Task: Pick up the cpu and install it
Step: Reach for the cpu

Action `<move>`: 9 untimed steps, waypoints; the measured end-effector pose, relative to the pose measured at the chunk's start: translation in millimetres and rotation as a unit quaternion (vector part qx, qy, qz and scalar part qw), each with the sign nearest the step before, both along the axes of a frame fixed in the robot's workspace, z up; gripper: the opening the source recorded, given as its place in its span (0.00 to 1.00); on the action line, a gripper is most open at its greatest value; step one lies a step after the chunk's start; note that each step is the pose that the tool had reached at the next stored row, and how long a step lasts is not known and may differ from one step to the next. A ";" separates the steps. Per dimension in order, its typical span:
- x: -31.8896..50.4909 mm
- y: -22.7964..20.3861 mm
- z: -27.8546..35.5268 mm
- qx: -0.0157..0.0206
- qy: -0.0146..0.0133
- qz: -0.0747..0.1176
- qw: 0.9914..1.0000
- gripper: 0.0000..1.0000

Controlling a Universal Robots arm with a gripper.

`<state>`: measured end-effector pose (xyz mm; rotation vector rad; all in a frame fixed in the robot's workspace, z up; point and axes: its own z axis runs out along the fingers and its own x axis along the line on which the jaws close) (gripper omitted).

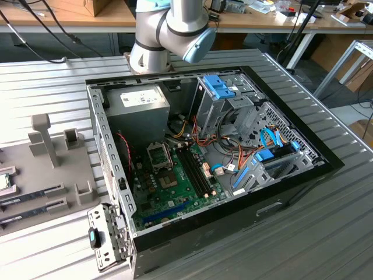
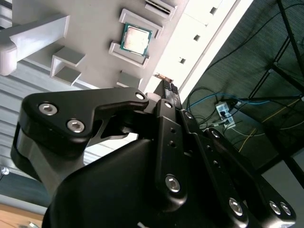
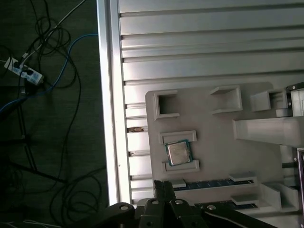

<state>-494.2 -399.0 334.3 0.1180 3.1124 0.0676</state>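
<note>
The cpu [image 3: 178,153], a small square chip with a silvery lid and a thin green rim, lies flat in a raised holder on the grey fixture tray [image 3: 213,128]. It is also in the second wrist view as the cpu [image 2: 136,39], and at the exterior view's far left edge as the cpu [image 1: 4,182]. My black gripper [image 3: 161,186] hangs above the tray a short way from the chip, not touching it. Its fingertips [image 2: 165,90] are together with nothing between them. The open computer case [image 1: 291,175] holds the green motherboard [image 1: 175,181] with its bare socket [image 1: 158,154].
Memory sticks [image 3: 209,183] lie in tray slots beside the chip's holder. Upright grey posts [image 1: 44,137] rise from the tray. Inside the case are a grey power-supply box [image 1: 140,102], drive cages with blue clips [image 1: 224,87] and loose cables [image 1: 227,157]. Beyond the ribbed table's edge [image 3: 107,95], cables lie on the floor.
</note>
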 end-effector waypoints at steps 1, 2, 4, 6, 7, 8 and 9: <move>0.0 0.0 -0.6 0.000 0.000 0.000 1.000 0.11; 0.0 0.0 -1.1 0.000 0.000 0.000 1.000 0.11; 0.0 0.0 -2.5 0.000 0.000 0.000 1.000 0.11; 0.0 0.0 -4.1 0.000 0.000 0.000 1.000 0.11; 0.0 0.0 -4.9 0.000 0.000 0.000 1.000 0.11; 0.0 0.0 -5.3 0.000 0.000 0.000 1.000 0.11; 0.0 0.0 -6.1 0.000 0.000 0.000 1.000 0.11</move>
